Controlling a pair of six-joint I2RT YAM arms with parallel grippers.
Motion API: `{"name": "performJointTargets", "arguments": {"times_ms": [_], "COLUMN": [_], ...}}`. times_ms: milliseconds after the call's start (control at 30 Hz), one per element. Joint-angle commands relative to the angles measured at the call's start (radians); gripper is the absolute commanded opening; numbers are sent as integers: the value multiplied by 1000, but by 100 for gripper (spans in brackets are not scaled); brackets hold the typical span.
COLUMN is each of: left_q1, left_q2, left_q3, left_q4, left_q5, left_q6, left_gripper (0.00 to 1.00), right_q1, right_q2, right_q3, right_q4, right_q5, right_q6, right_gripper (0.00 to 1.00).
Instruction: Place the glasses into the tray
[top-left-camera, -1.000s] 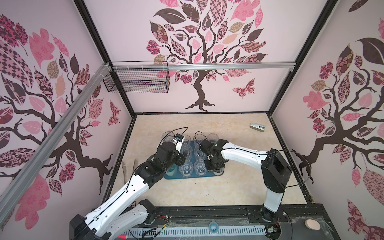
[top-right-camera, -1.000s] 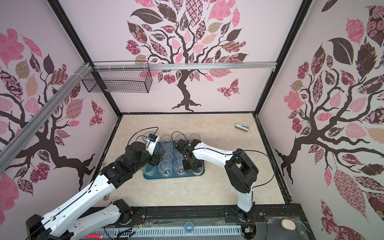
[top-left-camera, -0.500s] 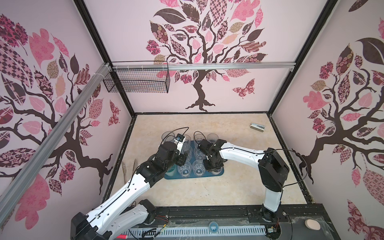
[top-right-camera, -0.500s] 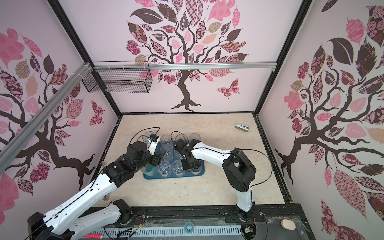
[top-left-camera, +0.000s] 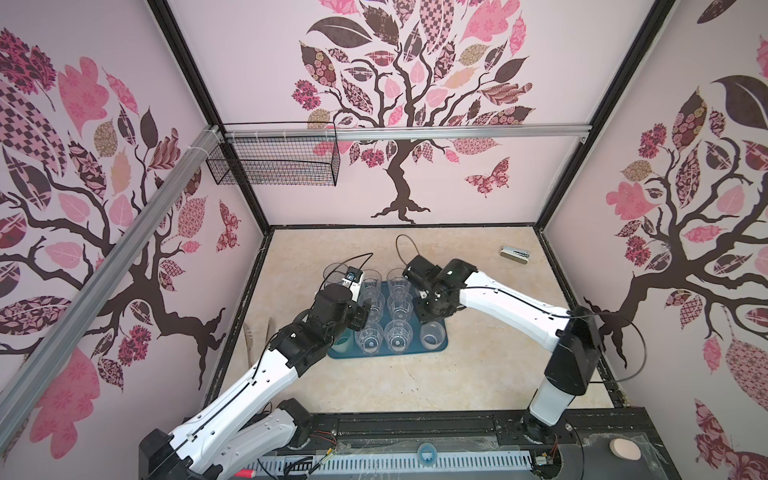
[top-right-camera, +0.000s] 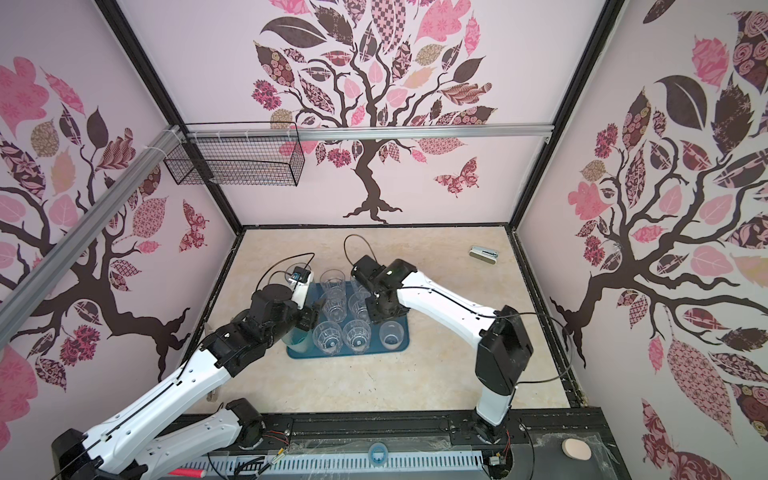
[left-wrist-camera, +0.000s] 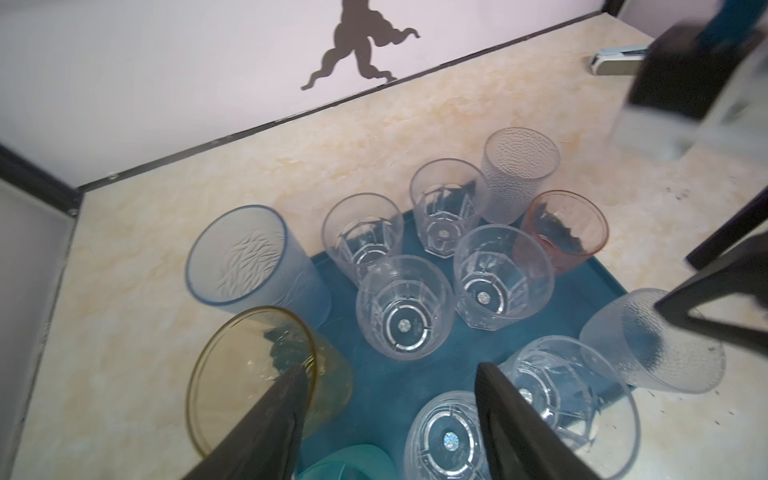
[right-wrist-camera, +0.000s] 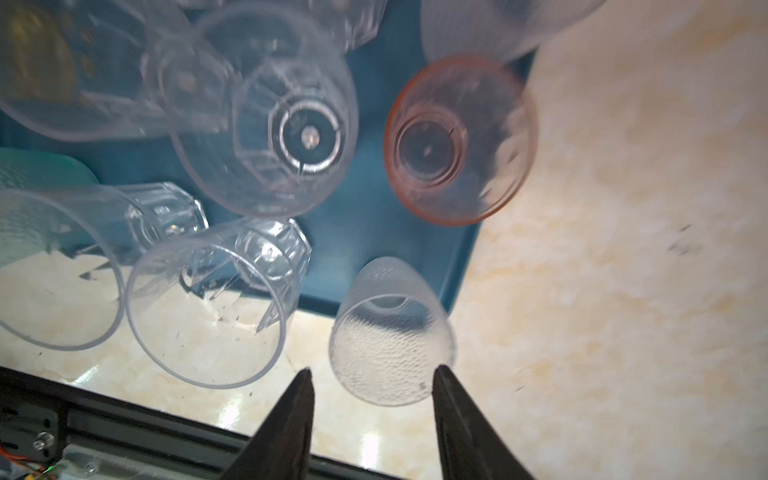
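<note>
The dark teal tray (top-left-camera: 390, 354) (left-wrist-camera: 395, 374) holds several upright glasses, mostly clear and ribbed (top-left-camera: 398, 337) (left-wrist-camera: 405, 307). A frosted glass (right-wrist-camera: 390, 345) (top-left-camera: 431, 334) stands at its near right corner. My right gripper (right-wrist-camera: 374, 373) (top-left-camera: 423, 316) hangs just above that glass, open, with the rim beyond its tips. A pink glass (right-wrist-camera: 457, 141) (left-wrist-camera: 561, 228) stands on the right side. My left gripper (left-wrist-camera: 391, 369) (top-left-camera: 360, 316) is open over the tray's left side. It hovers between a yellow glass (left-wrist-camera: 249, 374) and a clear one (left-wrist-camera: 449, 436), above a teal glass (top-left-camera: 341, 343).
A blue-grey glass (left-wrist-camera: 245, 257) (top-left-camera: 332, 272) and a frosted one (left-wrist-camera: 519, 166) stand at the tray's far edge. A small silver stapler-like object (top-left-camera: 514, 254) (top-right-camera: 483, 253) lies at the back right. A black wire basket (top-left-camera: 274, 162) hangs on the back left rail.
My right gripper has opened and let go of the frosted glass, which now stands on the tray's near right corner. The left arm has hardly moved.
</note>
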Motion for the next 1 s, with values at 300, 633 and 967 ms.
{"name": "performJointTargets", "arguments": {"times_ms": [300, 633, 967], "left_q1": [483, 482, 502], "left_q2": [-68, 147, 353], "left_q3": [-276, -502, -551], "left_q4": [480, 881, 1200], "left_q5": [-389, -498, -330], "left_q6": [-120, -81, -23], "left_gripper": [69, 70, 71], "right_q1": [-414, -521, -548], "right_q2": [-601, -441, -196], "right_q3": [-887, -1205, -1241], "right_q4": [1382, 1862, 2093], "right_q5": [573, 635, 473], "right_q6": [-339, -441, -483], "right_gripper": [100, 100, 100]}}
